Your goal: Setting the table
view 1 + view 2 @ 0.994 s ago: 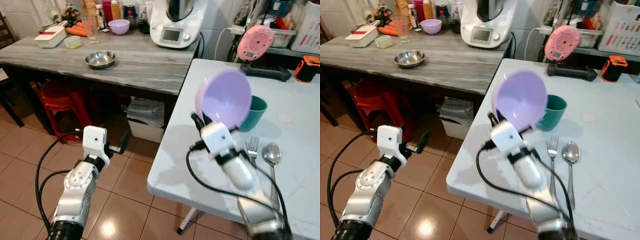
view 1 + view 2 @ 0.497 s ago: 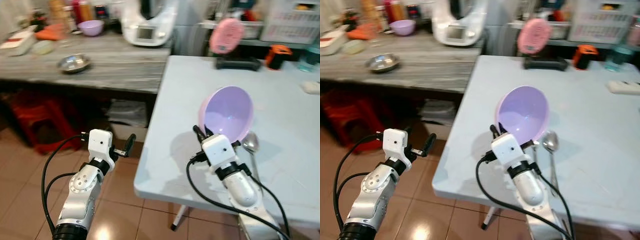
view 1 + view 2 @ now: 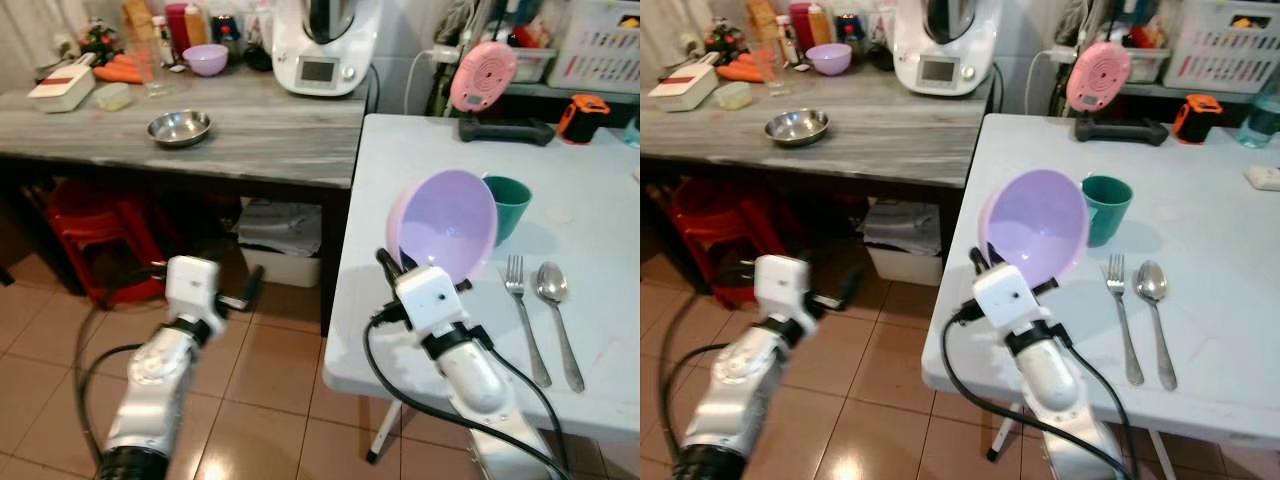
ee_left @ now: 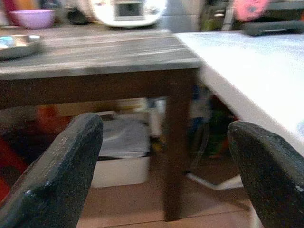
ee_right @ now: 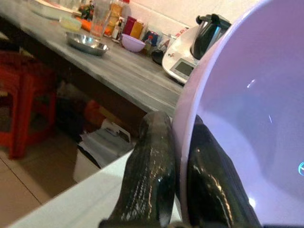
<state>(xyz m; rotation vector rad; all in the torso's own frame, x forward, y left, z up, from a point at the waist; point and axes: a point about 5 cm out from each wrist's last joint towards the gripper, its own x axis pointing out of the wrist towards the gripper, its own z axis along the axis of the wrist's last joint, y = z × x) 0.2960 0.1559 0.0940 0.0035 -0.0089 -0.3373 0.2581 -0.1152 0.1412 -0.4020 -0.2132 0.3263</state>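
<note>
Purple bowl (image 3: 446,222) rim pinched between right gripper (image 3: 400,264) jaws (tilted).

Lilac bowl (image 3: 447,222) pinched by glossy black fingers (image 5: 152,166); teal cup (image 3: 508,205) behind it. Silver fork (image 3: 524,315) and spoon (image 3: 556,305) on a pale blue-white desk (image 3: 600,230) — beside it, a desk (image 3: 250,125) of grey wood-grain streaks. Terracotta floor tiles (image 3: 50,340) — red stool (image 3: 85,215) in shadow.

Tilted lilac bowl (image 3: 447,222); fork (image 3: 524,316), spoon (image 3: 558,315) flat
</note>
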